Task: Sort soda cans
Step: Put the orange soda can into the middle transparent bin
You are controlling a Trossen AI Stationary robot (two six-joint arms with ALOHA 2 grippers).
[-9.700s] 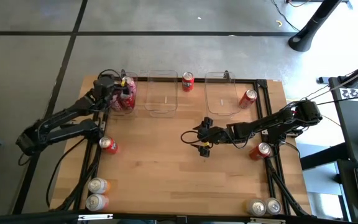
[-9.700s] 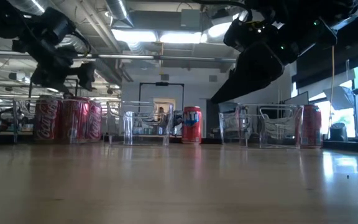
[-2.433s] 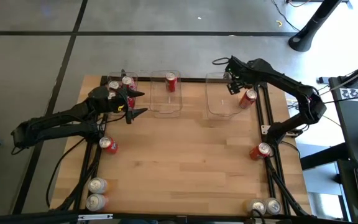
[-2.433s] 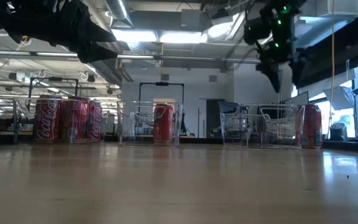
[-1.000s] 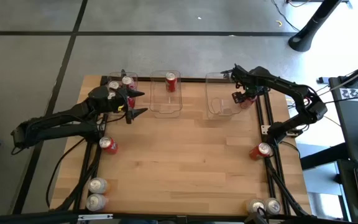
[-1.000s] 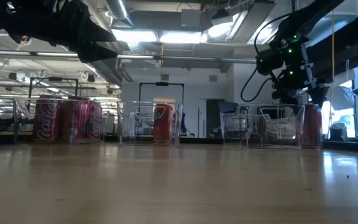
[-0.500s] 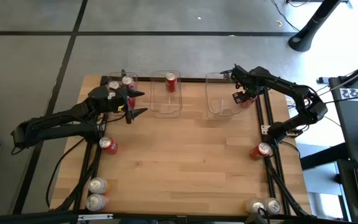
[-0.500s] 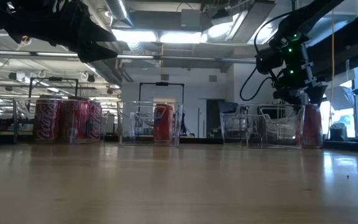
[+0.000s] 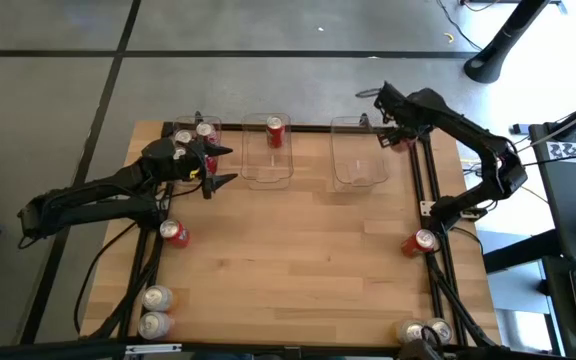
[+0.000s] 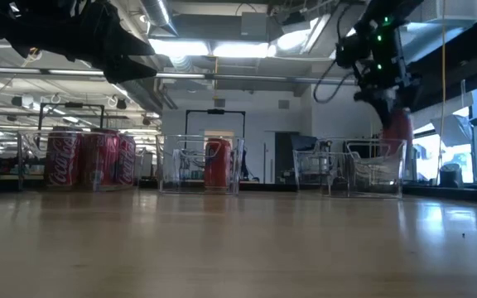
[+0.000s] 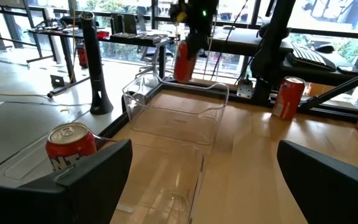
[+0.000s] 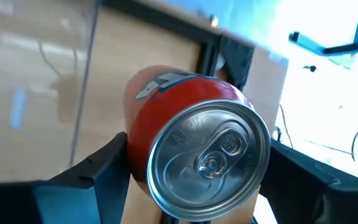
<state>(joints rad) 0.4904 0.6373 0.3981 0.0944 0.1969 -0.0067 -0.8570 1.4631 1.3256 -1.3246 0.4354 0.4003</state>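
We see the right gripper (image 12: 194, 186) pinching a red soda can (image 12: 191, 149) between its two fingers, the silver top facing the wrist camera. In the low view this can (image 10: 397, 128) hangs clear of the table, above the right clear bin (image 10: 363, 170) near the far right corner (its rim sits just below the can). From above, the right gripper (image 9: 396, 135) sits at that bin's (image 9: 358, 155) right edge.

The left gripper (image 9: 213, 165) hovers with its fingers spread wide and nothing between them, near the far left corner, just beside the left bin's red cans (image 9: 193, 135). The middle bin (image 9: 263, 165) holds one red can (image 9: 275, 131), which also shows close to the left wrist (image 11: 71, 144).

Along the table's (image 9: 288, 270) left edge stands another red can (image 9: 174, 233), with two silver cans (image 9: 155, 312) near the near left corner. A red can (image 9: 420, 242) stands by the right edge, and two silver cans (image 9: 426, 332) occupy the near right corner.
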